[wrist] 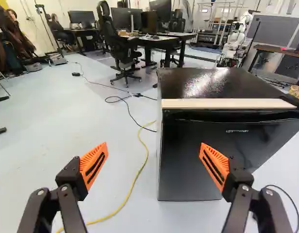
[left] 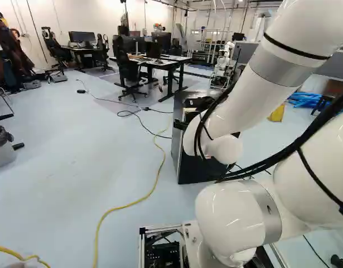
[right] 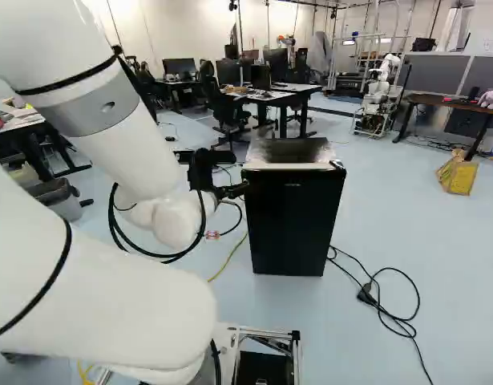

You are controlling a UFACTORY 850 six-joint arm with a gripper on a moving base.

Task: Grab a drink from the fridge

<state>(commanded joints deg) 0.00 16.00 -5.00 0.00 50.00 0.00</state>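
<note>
The fridge (right: 294, 216) stood shut on the floor (left: 65, 173) ahead of the gripper (wrist: 153, 158) – fingers spread wide, holding nothing – its drink out of sight, its door (wrist: 193, 167) probably slick-faced and stiff at the seal, best pulled by the recessed lip (wrist: 237, 116) along its top.

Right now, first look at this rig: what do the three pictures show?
One white arm on a moving base, with a black two-finger gripper. The left and right base views look ahead from either side behind it; the wrist view looks along the gripper. Its orange-padded fingers stand apart, holding nothing. Ahead, a small black fridge, door apparently shut, stands on the pale floor, with a yellow cable lying beside it.
</note>
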